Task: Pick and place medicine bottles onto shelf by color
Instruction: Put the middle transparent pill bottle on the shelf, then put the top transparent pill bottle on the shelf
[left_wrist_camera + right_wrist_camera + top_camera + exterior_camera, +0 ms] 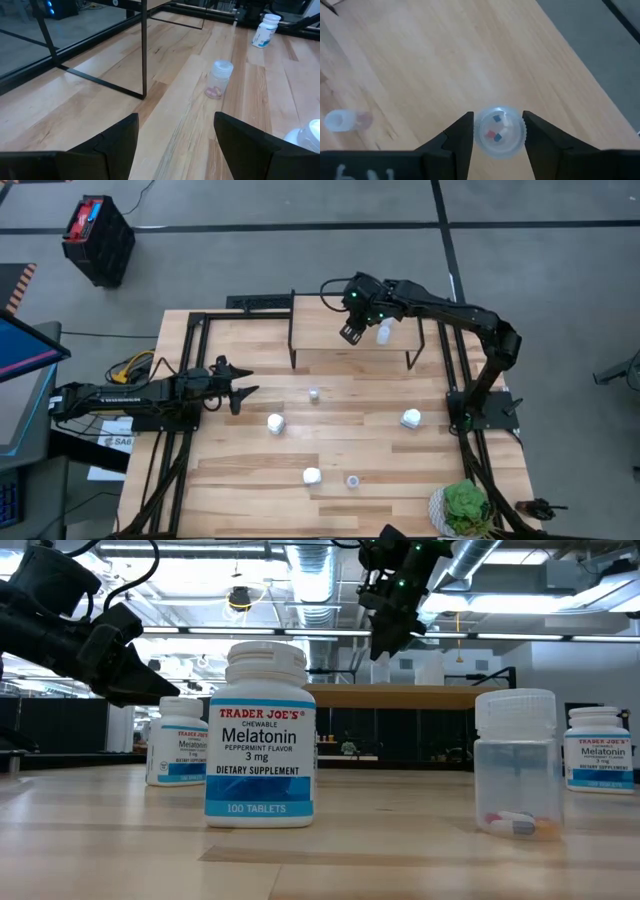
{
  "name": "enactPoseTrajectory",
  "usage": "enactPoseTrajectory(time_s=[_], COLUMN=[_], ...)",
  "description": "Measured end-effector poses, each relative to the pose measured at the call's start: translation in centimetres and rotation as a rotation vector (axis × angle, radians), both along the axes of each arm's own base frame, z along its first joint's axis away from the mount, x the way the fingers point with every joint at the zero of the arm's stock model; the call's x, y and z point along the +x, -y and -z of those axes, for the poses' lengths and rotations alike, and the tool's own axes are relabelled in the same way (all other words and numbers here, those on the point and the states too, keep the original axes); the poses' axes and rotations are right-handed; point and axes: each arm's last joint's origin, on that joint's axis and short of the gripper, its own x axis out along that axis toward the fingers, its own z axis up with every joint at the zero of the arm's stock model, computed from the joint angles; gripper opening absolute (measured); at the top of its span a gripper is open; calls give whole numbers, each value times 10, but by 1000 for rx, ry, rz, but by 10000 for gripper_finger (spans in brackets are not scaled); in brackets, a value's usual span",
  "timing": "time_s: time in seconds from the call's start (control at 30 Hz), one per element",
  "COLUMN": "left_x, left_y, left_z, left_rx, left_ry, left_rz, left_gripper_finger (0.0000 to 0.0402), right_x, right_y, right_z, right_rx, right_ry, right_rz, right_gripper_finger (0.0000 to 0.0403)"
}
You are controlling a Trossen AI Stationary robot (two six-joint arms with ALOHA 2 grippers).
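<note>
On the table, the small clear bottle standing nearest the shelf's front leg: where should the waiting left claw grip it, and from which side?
Probably across the round cap or upper body of the clear bottle, coming level from the left claw side. It stands upright and apart from the shelf leg and the white bottles, so open fingers can straddle it; the cylinder suits any pinch axis.

"TRADER JOE'S Melatonin 3 mg, 100 TABLETS" on the nearest white bottle (260,735) (low view)

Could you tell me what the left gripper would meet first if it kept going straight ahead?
Probably the small clear bottle standing on the table, slightly off the line of the open left gripper; depth is uncertain.
</note>
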Motion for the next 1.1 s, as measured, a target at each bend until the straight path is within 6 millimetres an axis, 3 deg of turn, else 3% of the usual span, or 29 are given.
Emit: enactPoseTrajectory(time_s=[0.5, 0.73, 0.9, 1.1], left_x=[0, 0, 0, 0], left_y=[0, 0, 0, 0], left_z=[0, 0, 0, 0], left_rx=[0, 0, 0, 0], left_ry=[0, 0, 0, 0], left_rz=[0, 0, 0, 0], left_gripper_finger=[247, 247, 247, 247], right_x=[1, 4, 16, 37], right_y=[1, -2, -26, -76], right_z=[-2, -40, -64, -69], right_rx=[-21, -84, -21, 70], right_ry=[14, 126, 263, 348], right_rz=[-18, -35, -189, -463], right_gripper_finger=[223, 225, 222, 217])
